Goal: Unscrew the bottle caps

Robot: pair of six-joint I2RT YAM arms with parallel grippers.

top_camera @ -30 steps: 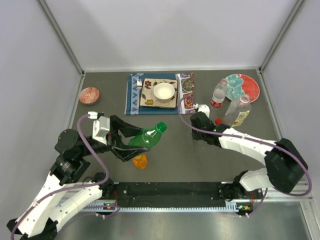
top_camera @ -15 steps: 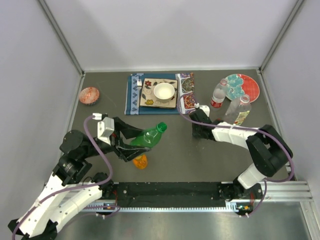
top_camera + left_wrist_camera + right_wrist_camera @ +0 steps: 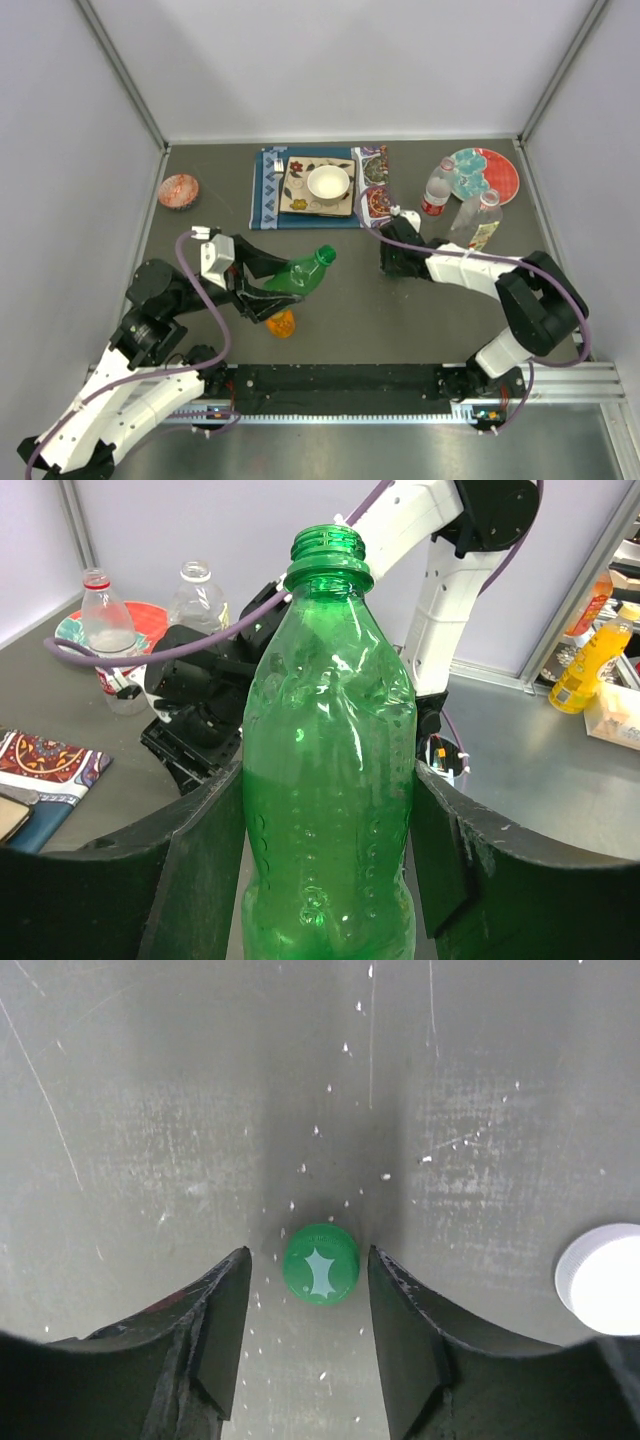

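Observation:
My left gripper [image 3: 262,296] is shut on the green bottle [image 3: 300,274] and holds it tilted above the table. In the left wrist view the green bottle [image 3: 328,780] fills the space between the fingers, and its neck is open with no cap. My right gripper [image 3: 390,264] points down at the table. It is open [image 3: 308,1254], with the green cap [image 3: 320,1264] lying on the table between the fingers, touching neither. A white cap [image 3: 602,1278] lies to its right. The orange bottle [image 3: 281,322] sits below the left gripper. The small clear bottle [image 3: 437,187] and the larger clear bottle [image 3: 476,222] stand at the back right.
A patterned placemat [image 3: 268,190] at the back middle carries a plate with a white bowl [image 3: 328,183]. A red plate [image 3: 497,175] lies at the back right and a small patterned bowl [image 3: 179,190] at the back left. Grey walls close in three sides.
The right arm has folded in and its wrist has shifted slightly left, now covering the red cap seen earlier. The left gripper with the green bottle has crept a little to the right.

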